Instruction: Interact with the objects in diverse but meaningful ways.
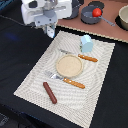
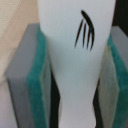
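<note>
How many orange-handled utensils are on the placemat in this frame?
2. One orange-handled utensil lies just beyond the round plate, near the pale cup. The other lies on the plate's near side, between it and the sausage. None seems hidden.
</note>
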